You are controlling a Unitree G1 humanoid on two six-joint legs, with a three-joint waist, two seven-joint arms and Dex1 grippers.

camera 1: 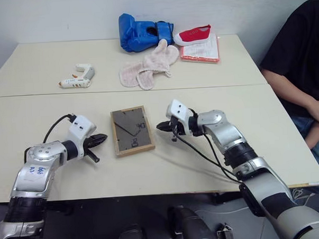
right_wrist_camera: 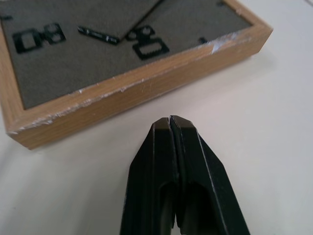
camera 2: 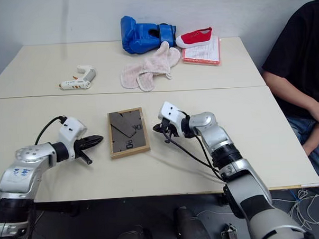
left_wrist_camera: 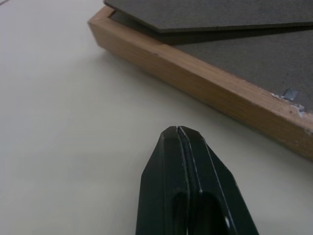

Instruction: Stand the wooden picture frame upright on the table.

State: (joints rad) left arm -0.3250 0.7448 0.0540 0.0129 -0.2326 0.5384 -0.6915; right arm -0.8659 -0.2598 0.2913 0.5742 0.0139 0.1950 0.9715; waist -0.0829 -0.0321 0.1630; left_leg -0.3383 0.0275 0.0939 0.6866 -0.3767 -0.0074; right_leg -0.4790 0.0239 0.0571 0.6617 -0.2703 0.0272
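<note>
lying face down mid-table (camera 1: 37, 114), the wooden picture frame (camera 1: 132, 131) is flanked by left gripper (camera 1: 99, 139) and right gripper (camera 1: 162, 127), both pinched shut, empty. probably light, rigid, glass-fronted; best gripped by its wood edges.

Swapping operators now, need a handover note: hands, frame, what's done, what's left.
Left hand: shut, empty, just off the left edge of the wooden picture frame, not touching.
Right hand: shut, empty, just off the frame's right edge, not touching.
Frame: lying flat on the near section of the table, dark back panel and stand facing up, between the two hands.
Done: both hands brought up to the frame's sides.
Left: lift the frame and set it upright on its stand.
Boxing glove, cloth mitts and glue gun sit on the far section, out of the way.
</note>
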